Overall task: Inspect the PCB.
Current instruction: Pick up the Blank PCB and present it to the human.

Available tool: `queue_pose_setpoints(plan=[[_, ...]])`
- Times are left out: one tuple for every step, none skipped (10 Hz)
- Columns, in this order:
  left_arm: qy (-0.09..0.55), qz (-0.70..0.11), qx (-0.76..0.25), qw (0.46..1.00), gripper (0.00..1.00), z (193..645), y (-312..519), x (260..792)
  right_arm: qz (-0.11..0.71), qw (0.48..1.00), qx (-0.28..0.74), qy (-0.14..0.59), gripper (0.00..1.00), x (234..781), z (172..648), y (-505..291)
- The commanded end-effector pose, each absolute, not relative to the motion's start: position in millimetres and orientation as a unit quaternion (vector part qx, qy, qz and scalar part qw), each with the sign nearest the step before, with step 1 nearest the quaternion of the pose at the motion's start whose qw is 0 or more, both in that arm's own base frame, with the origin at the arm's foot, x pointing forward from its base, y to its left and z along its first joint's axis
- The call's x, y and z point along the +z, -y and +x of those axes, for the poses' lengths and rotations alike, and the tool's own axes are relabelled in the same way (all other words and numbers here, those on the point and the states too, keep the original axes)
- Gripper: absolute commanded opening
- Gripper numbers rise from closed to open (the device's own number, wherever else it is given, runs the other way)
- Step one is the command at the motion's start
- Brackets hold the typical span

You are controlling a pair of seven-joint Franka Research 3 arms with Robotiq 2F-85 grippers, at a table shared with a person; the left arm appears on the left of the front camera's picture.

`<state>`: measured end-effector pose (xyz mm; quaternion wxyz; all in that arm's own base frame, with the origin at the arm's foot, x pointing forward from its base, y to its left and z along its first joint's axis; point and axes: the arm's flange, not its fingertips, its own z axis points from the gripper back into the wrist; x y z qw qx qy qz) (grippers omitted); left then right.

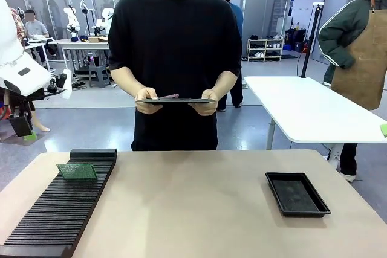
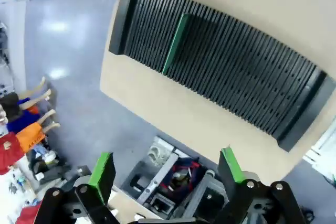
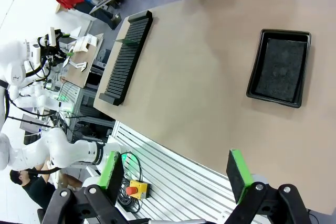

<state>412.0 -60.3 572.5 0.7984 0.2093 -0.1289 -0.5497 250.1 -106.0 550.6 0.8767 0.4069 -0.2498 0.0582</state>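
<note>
I see the tan table (image 1: 199, 209) with a long black slotted rack (image 1: 60, 209) at its left and a shallow black tray (image 1: 297, 193) at its right. The circuit board (image 1: 77, 171), a thin green rectangle with a finely speckled face, stands tilted in a slot near the rack's far end. My left gripper (image 2: 167, 170) is spread wide and empty. My right gripper (image 3: 175, 172) is likewise released.

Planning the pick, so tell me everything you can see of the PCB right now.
The PCB is a thin, green, finely speckled rectangular board. It stands on its long edge, roughly upright, broad face toward the robot, in a slot near the far end of the black slotted rack on the left of the table. Only the rack touches it.
</note>
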Motion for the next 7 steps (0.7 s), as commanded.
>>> queue_pose_setpoints(plan=[[0.128, 0.215, -0.542, 0.802, 1.00, 407, 69, 575, 0.409, 0.874, 0.067, 0.254, 1.00, 550, 250, 106], [0.128, 0.215, -0.542, 0.802, 1.00, 407, 69, 575, 0.409, 0.874, 0.067, 0.254, 1.00, 550, 250, 106], [0.128, 0.215, -0.542, 0.802, 1.00, 407, 69, 575, 0.409, 0.874, 0.067, 0.254, 1.00, 550, 250, 106], [0.128, 0.215, -0.542, 0.802, 1.00, 407, 69, 575, 0.409, 0.874, 0.067, 0.254, 1.00, 550, 250, 106], [0.131, 0.209, -0.550, 0.798, 1.00, 411, 64, 573, 0.409, 0.874, 0.067, 0.254, 1.00, 550, 250, 106], [0.097, 0.150, -0.607, 0.774, 1.00, 440, 43, 552, 0.409, 0.874, 0.067, 0.254, 1.00, 550, 250, 106], [0.147, 0.129, -0.655, 0.730, 1.00, 454, 32, 536, 0.409, 0.874, 0.067, 0.254, 1.00, 550, 250, 106]])
